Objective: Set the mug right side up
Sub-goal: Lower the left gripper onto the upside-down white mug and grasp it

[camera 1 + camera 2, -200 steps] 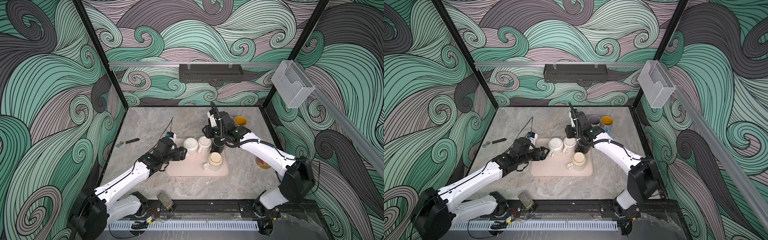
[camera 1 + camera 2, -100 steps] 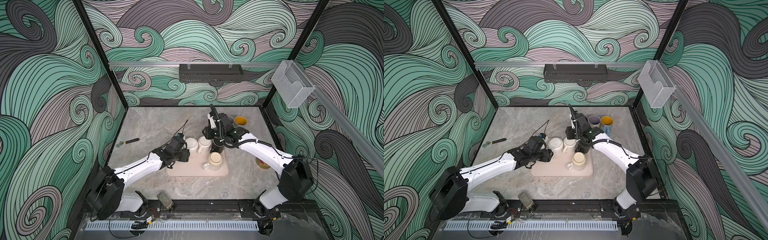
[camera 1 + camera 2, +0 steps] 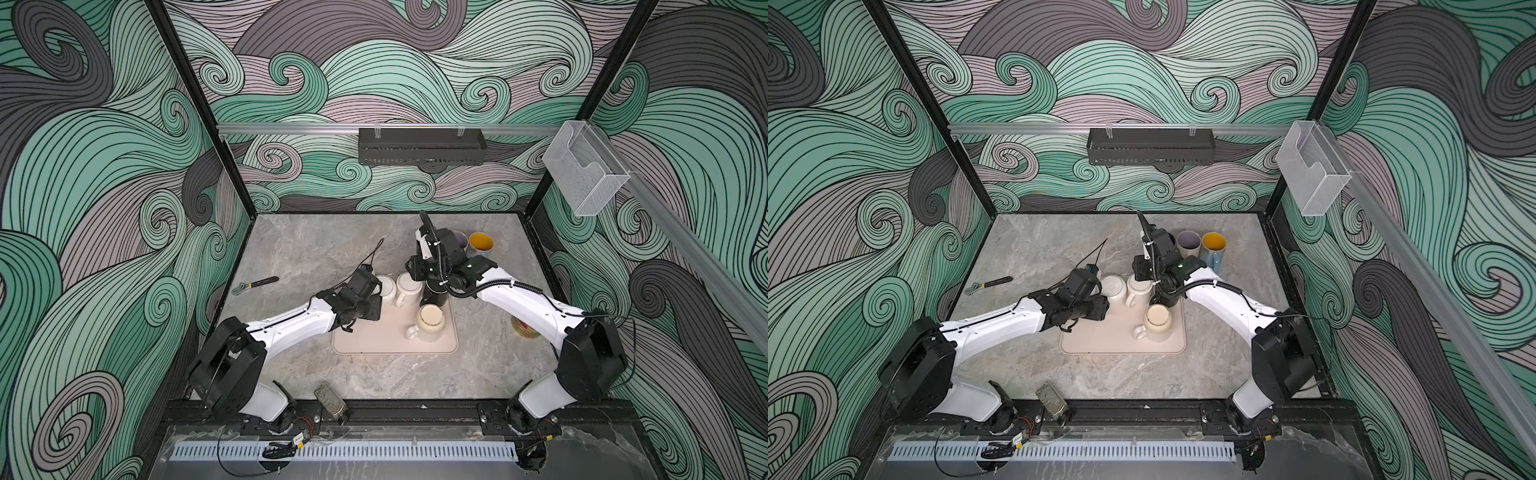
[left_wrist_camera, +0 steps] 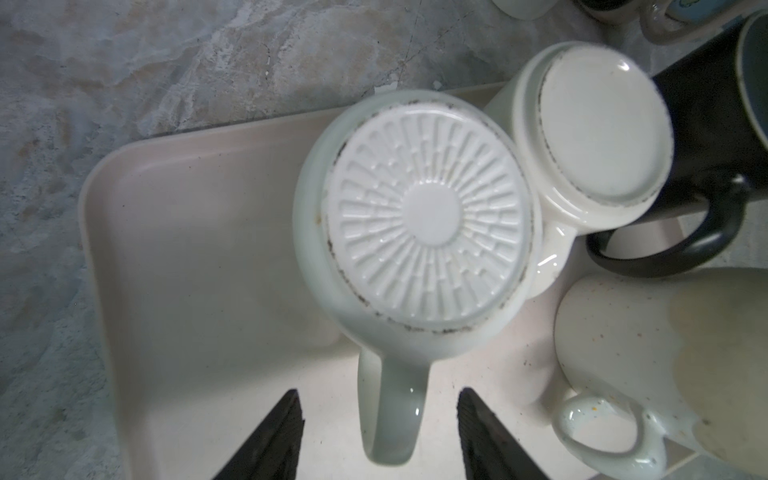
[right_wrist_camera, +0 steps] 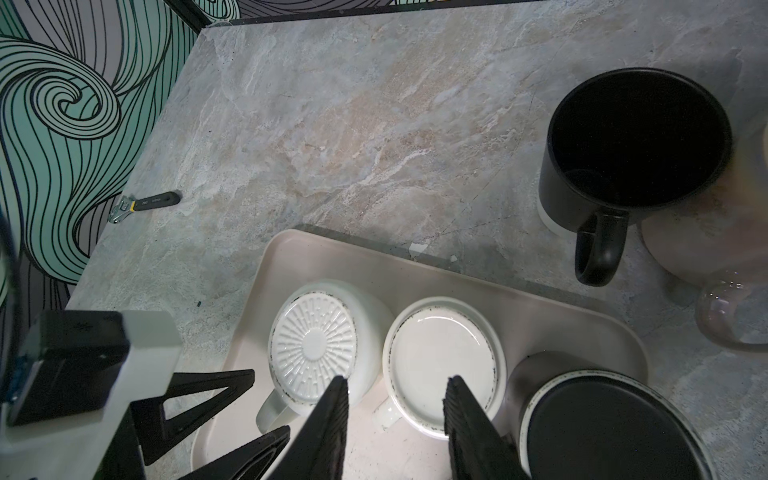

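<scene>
A pale mug with a ribbed base (image 4: 424, 216) stands upside down at the far left of the beige tray (image 4: 199, 249); both top views show the mug (image 3: 384, 286) (image 3: 1113, 286). My left gripper (image 4: 378, 397) is open, one finger on each side of the mug's handle (image 4: 392, 411), a gap on both sides. In both top views that gripper (image 3: 374, 297) (image 3: 1102, 301) is low at the mug's near side. My right gripper (image 5: 397, 380) is open and empty, above the tray between the ribbed mug (image 5: 316, 349) and a cream upside-down mug (image 5: 442, 357).
An upside-down black mug (image 5: 602, 432) and a speckled cream mug (image 3: 430, 320) share the tray. An upright black mug (image 5: 636, 141), a purple mug (image 3: 1188, 245) and a yellow-lined mug (image 3: 1214, 245) stand behind it. A wrench (image 3: 254, 285) lies at the left.
My left arm has reached forward to the ribbed mug's handle and its jaws have narrowed around it without touching. The right arm has stayed in place.
</scene>
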You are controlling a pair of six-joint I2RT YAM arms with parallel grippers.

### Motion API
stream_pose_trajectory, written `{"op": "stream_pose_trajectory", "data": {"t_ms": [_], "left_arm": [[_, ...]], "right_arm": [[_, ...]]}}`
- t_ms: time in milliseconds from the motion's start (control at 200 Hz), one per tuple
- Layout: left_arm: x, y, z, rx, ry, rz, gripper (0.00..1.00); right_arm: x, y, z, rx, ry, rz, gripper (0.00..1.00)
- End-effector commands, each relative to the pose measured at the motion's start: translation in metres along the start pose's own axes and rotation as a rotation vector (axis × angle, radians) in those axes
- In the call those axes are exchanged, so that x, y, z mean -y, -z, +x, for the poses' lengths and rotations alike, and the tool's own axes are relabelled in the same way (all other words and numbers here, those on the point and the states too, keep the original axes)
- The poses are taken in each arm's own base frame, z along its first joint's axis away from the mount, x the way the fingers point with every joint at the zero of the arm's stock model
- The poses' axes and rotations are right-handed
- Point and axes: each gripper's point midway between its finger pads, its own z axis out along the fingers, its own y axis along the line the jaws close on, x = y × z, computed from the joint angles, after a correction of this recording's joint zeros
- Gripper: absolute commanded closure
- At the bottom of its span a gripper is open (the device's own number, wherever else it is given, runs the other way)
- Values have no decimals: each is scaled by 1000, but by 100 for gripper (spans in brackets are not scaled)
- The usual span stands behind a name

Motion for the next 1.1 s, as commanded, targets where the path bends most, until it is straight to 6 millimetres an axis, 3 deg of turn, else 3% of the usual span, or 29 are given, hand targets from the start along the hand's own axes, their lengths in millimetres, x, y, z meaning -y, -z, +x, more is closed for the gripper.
{"op": "stream_pose_trajectory", "data": {"t_ms": [0,716,1096], "left_arm": [[1,-3,-5,-5,-26,-35,39],[2,-16,-9,-18,-35,-82,47],[4,-21,-13,-34,-53,-120,56]], "right_arm": [[4,-6,4,-4,-10,15,60],[10,-11,13,-21,-18,20,60],[9,-19,20,-46,-24,4,61]]}}
